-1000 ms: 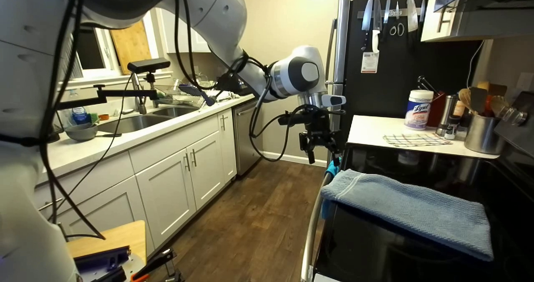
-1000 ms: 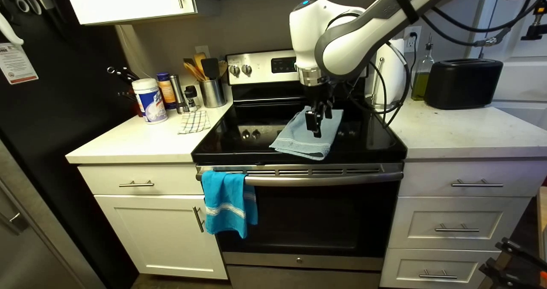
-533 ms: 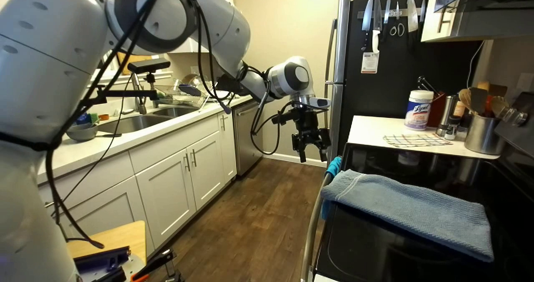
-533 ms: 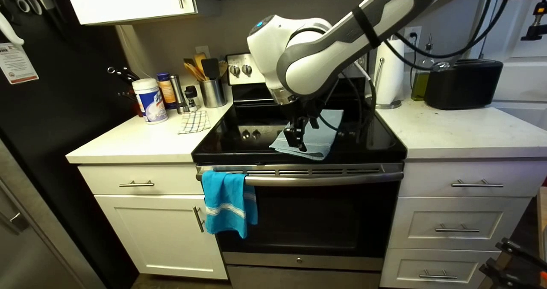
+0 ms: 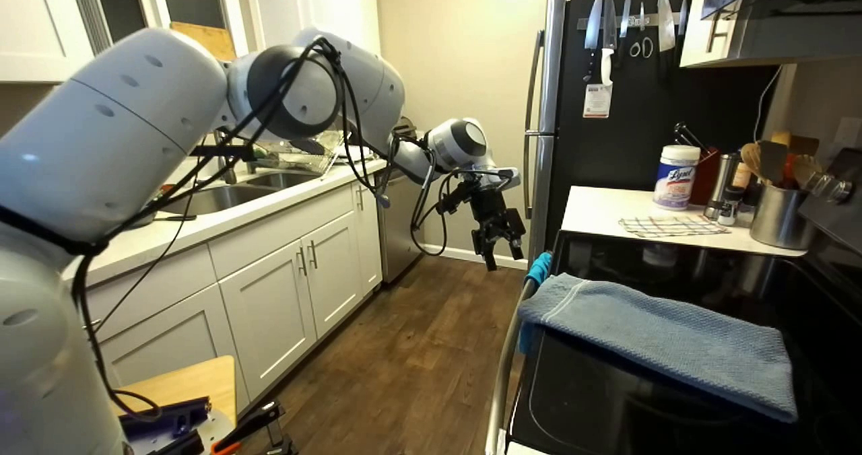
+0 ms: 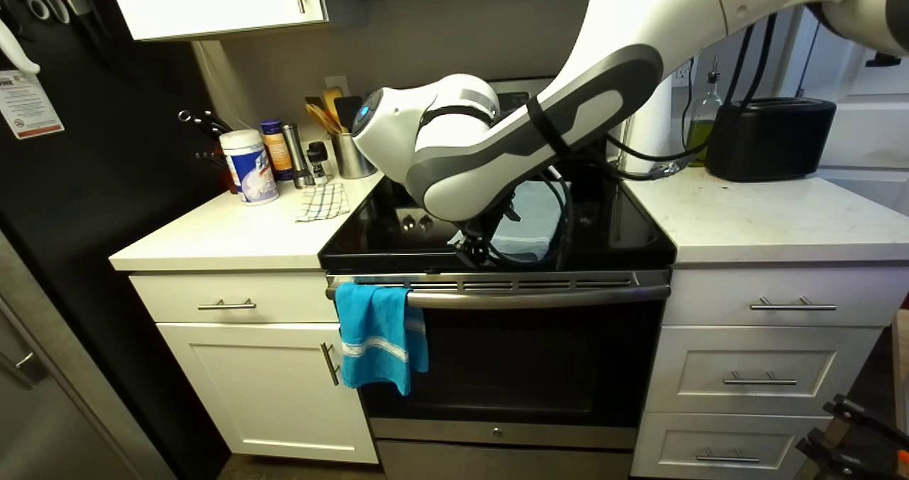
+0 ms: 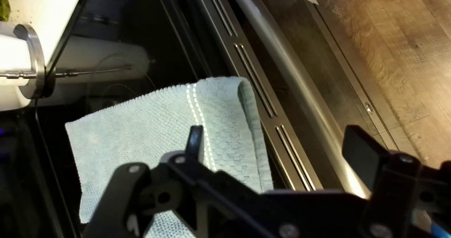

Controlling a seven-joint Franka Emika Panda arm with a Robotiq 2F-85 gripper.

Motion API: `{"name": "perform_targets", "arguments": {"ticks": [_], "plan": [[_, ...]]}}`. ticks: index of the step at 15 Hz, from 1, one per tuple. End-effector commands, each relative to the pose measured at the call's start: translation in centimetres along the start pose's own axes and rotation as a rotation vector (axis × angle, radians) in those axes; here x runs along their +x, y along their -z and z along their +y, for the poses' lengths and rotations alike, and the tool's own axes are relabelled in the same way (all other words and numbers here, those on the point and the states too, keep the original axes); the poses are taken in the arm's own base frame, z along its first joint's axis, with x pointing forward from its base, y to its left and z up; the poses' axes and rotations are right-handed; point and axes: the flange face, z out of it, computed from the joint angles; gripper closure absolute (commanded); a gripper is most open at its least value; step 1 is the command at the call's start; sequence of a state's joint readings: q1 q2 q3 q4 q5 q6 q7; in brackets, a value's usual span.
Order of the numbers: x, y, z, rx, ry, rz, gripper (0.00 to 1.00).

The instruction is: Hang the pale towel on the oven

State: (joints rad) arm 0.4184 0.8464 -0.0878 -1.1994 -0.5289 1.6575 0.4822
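Your black two-fingered hand (image 7: 276, 143) is spread wide, its fingers (image 7: 361, 153) well apart with only air between them. It hangs by the near side of the one glossy black oven (image 6: 511, 366), apart from the pale light-blue rectangular cloth towel (image 5: 667, 337). You have one such towel, lying folded on the dark glass top (image 5: 592, 401), its end with white stitched lines at the near edge, just beside the steel bar handle (image 6: 540, 300). One bright turquoise cloth towel (image 6: 369, 324) with a white band hangs over that handle, near its left end.

In an exterior view, the left white desk (image 6: 213, 235), beside the oven, bears one white-and-blue wipes canister (image 6: 250, 171), one orange bottle (image 6: 278, 152) with a blue cap, one checked cloth (image 6: 323, 202) and one round steel crock (image 6: 348, 160). On the right white desk (image 6: 774, 214) you count one black toaster (image 6: 774, 143), one glass bottle of green liquid (image 6: 701, 131) and one white paper roll (image 6: 653, 118). Below that desk are three white drawers (image 6: 717, 313), each with one steel pull (image 6: 792, 307).
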Motion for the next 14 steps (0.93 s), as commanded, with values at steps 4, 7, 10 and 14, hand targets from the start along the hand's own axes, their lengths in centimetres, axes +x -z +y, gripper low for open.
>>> {"name": "perform_targets", "arguments": {"ticks": [4,7,10,14], "plan": [[2.1,-0.6,-3.1,-0.131,0.008,0.045,0.00],[2.8,-0.5,-4.1,-0.217,0.026,0.100,0.00],[3.2,-0.1,-5.0,-0.298,0.043,0.150,0.00],[3.2,-0.1,-5.6,-0.292,0.028,0.178,0.00]]}}
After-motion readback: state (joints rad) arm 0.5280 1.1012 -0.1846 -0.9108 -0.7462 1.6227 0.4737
